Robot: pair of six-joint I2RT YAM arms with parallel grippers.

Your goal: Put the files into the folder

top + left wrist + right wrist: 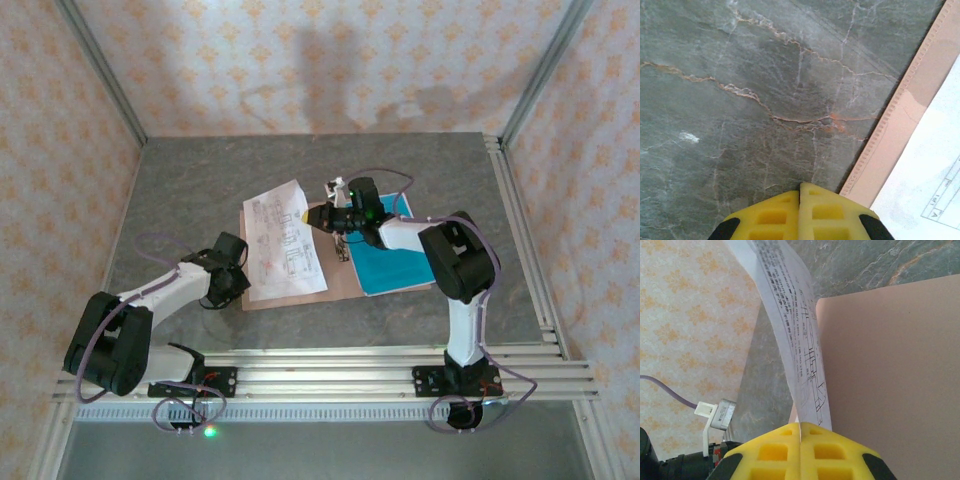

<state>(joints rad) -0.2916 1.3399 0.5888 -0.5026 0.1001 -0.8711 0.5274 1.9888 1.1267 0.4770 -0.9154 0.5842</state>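
**Right end effector (800, 427) pinches the white printed sheet (795, 340) by its edge!**
The paper bows up ahead of its fingers, with the salmon folder (890, 365) lying flat right below. The teal sheet (395, 268) lies on its right half, under the arm. Left end effector (800, 187) has its fingers pressed together, holding nothing, low over the marbled tabletop (740, 100), the folder's edge just to its right.

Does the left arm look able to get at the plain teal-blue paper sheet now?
Probably not: the teal-blue sheet lies on the right half of the salmon card folder, partly under the right arm; the right gripper pinches the white printed sheet.
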